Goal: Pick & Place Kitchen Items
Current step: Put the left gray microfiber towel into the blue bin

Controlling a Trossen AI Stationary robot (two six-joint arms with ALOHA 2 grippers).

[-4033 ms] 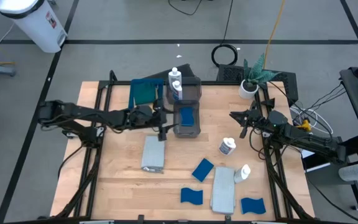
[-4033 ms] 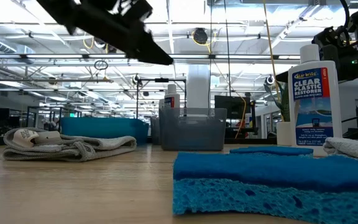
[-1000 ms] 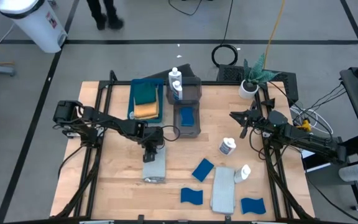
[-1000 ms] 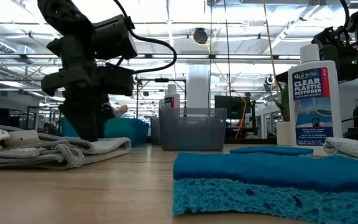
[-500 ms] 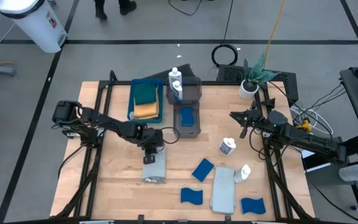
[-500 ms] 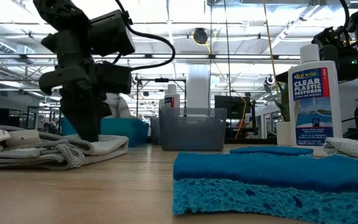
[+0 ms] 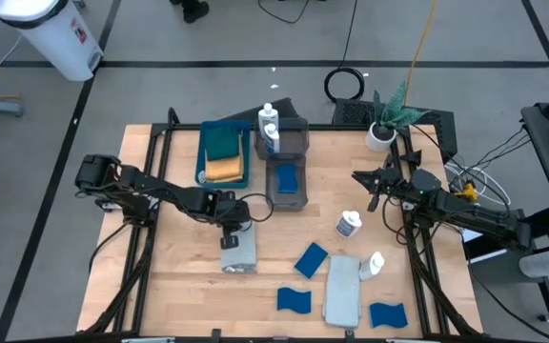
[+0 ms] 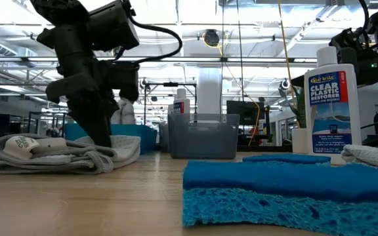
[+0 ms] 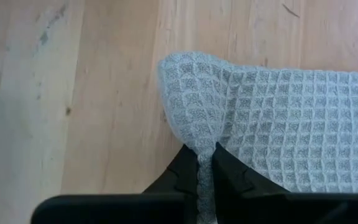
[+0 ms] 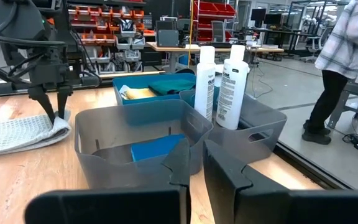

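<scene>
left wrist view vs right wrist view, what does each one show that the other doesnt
Only the left wrist view shows the left gripper shut on a pinched fold of the light grey cloth, with the waffle weave up close over bare wood.

Only the right wrist view shows the grey bins, the blue sponge in the nearer one, two white bottles in the farther one, the blue tray and a person beyond the table.

Both show that cloth and the left gripper on it.
</scene>
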